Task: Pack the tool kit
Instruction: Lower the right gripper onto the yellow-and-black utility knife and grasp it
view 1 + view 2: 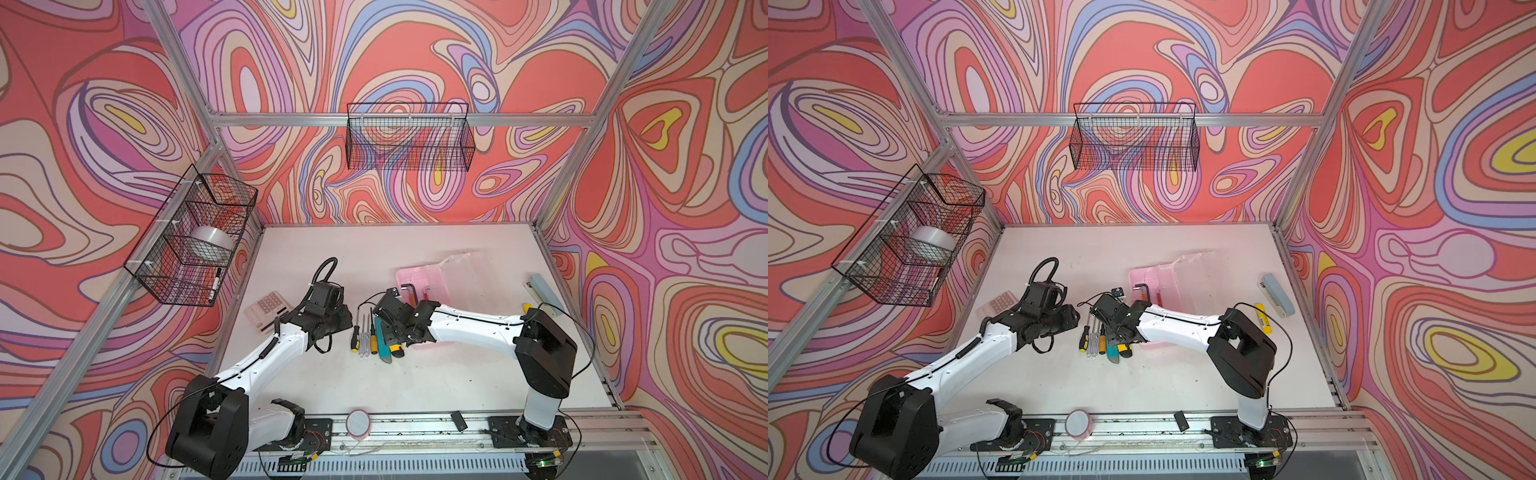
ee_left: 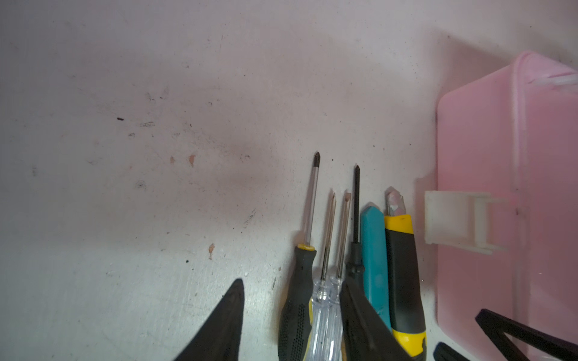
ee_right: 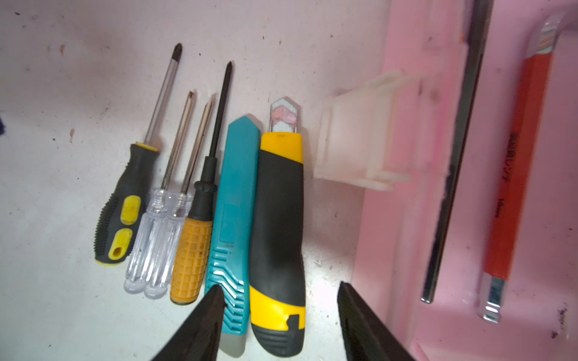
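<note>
WORKBENCH: We are looking down on a white table where the tool kit's pink case is lying open, its translucent lid folded back on the side away from the loose tools. A dark hex key and a red hex key are lying side by side inside the case.

Just beside the case wall that carries the white handle, six tools are lying in a tight row on the table. They are a black-and-yellow screwdriver, two clear-handled screwdrivers, an orange-handled screwdriver, a teal tool and a utility knife, with the knife nearest the case.

The right gripper is hovering over the knife's handle end with its jaws standing well apart. One finger is crossing the teal tool and the other is over bare table between knife and case, and we are seeing nothing gripped.

The left gripper is poised over the screwdriver handles, its jaws likewise parted and clamping nothing. We cannot tell whether either gripper is touching a tool.

A calculator and a grey-blue bar are lying well apart from the row.
</note>
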Available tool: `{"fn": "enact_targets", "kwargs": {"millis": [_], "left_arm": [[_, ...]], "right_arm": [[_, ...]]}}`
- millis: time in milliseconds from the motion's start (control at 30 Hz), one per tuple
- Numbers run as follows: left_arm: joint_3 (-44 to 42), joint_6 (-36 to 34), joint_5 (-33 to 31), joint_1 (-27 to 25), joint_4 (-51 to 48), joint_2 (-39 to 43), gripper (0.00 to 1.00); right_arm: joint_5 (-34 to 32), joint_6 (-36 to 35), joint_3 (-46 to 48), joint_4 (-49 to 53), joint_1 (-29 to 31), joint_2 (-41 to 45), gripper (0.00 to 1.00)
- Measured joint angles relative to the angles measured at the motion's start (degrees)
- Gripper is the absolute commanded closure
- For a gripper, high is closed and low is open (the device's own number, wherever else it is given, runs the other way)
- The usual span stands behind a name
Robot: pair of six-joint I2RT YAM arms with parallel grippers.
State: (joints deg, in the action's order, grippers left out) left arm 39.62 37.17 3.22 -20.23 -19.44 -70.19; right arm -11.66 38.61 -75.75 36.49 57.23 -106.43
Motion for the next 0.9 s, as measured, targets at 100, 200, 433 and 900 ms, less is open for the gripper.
{"fn": "enact_targets", "kwargs": {"millis": [100, 200, 433, 900], "left_arm": [[-0.22, 0.15, 0.00, 0.00, 0.11, 0.00, 0.49], [-0.55, 0.17, 0.02, 0.00, 0.24, 0.00, 0.49], [-0.66, 0.17, 0.00, 0.00, 0.52, 0.00, 0.49], [-0.96, 0.17, 0.00, 0.17, 1.25, 0.00, 0.49]], "right_arm": [[0.33, 0.00, -0.81, -0.13, 0.00, -1.60, 0.39], [0.44, 0.02, -1.27, 0.00, 0.00, -2.93, 0.40], [0.50, 0.07, -2.38, 1.16, -0.04, -5.25, 0.44], [0.44, 0.31, -3.23, 2.91, -0.13, -6.97, 0.58]]}}
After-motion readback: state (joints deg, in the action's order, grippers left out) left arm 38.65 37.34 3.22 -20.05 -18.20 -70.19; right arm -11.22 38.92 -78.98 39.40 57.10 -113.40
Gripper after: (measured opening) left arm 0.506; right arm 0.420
